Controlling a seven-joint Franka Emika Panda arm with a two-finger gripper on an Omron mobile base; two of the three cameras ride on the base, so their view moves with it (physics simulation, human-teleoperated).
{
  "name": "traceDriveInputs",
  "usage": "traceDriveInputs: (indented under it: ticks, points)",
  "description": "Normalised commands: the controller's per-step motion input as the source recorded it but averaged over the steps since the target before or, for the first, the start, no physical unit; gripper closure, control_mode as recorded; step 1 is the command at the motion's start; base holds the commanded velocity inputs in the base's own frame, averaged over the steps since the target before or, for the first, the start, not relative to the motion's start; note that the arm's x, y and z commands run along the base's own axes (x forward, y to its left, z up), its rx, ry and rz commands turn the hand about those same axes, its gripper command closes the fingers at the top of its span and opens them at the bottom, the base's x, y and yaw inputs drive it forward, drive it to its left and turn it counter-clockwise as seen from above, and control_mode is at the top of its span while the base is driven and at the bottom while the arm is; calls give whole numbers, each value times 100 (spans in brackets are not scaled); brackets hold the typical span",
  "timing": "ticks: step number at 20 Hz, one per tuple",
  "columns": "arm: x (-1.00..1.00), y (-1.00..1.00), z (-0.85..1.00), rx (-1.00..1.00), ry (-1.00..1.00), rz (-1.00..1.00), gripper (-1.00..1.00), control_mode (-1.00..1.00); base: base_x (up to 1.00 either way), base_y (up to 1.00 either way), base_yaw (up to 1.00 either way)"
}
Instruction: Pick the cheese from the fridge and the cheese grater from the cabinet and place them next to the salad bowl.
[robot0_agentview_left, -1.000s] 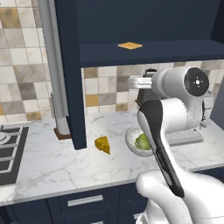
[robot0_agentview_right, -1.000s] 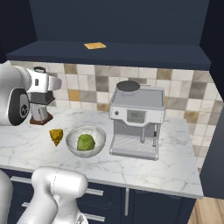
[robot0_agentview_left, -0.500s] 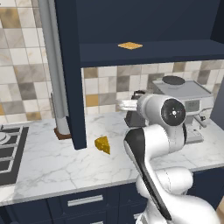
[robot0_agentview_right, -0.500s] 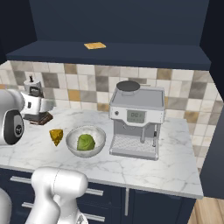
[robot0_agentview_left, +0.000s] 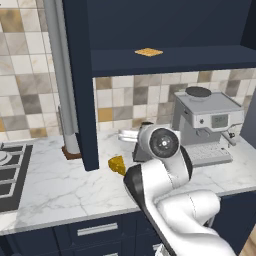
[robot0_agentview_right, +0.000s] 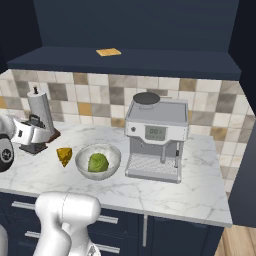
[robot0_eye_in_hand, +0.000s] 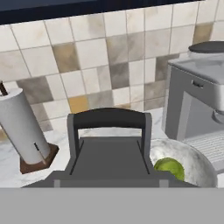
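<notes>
One dark grey grater (robot0_eye_in_hand: 108, 151), tapered, handle loop on top, clamped in hand (robot0_agentview_right: 31, 131), held above desk (robot0_agentview_right: 150, 192) left of bowl (robot0_agentview_right: 98, 160). Hand partly open around grater. Yellow-orange cheese (robot0_agentview_right: 64, 155) on desk just beside bowl holding green ball.

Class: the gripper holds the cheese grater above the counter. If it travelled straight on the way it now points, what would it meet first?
Probably the tiled backsplash straight ahead. The cheese grater fills the gripper's foreground, and past its handle the line looks free, with the paper towel roll left and the coffee machine right. Depth is uncertain.
</notes>
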Motion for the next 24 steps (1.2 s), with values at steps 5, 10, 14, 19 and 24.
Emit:
traceDriveInputs:
  ticks: [5,10,14,19,24]
  points:
    - [-5,15,-65,0,3,0,100,-100,0,0,0]
    - [0,7,-63,0,-3,0,100,-100,0,0,0]
    - [-1,12,-68,0,-11,0,100,-100,0,0,0]
    - [3,-3,-49,0,-7,0,100,-100,0,0,0]
    - [11,-10,-44,0,-3,0,100,-100,0,0,0]
